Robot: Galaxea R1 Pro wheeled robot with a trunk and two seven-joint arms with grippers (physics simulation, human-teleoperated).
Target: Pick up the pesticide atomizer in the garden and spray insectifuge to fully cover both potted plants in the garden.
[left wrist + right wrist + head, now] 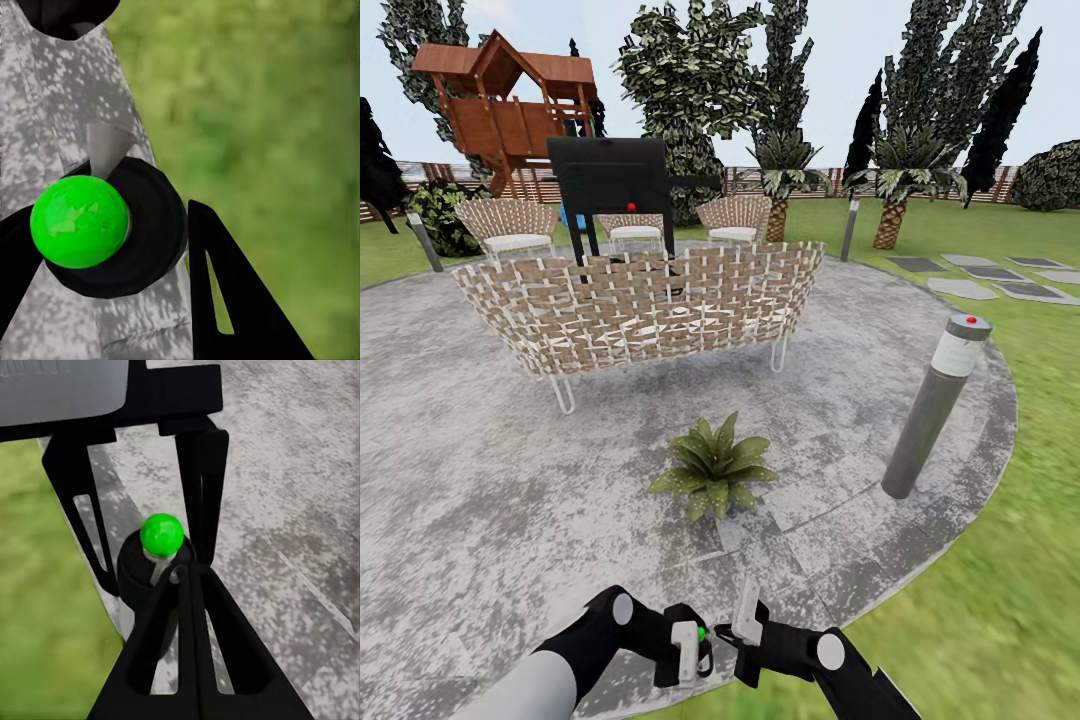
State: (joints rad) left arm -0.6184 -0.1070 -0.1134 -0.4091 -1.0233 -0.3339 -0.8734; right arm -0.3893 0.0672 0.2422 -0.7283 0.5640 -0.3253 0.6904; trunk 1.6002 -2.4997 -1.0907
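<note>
A potted plant [714, 466] stands on the patio [480, 480], in front of the wicker sofa [645, 300]. A bollard [935, 405] stands to its right at the patio edge. Stepping stones [990, 280] lie on the lawn [1000, 560] beyond, right.

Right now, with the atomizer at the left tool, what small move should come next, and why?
Probably ease the left tool to the right and bring the atomizer to the right tool's closed fingertips. The atomizer seems held between that tool's fingers, low and close to the robot, while the plant sits further ahead on the grey patio, apart from it.
</note>
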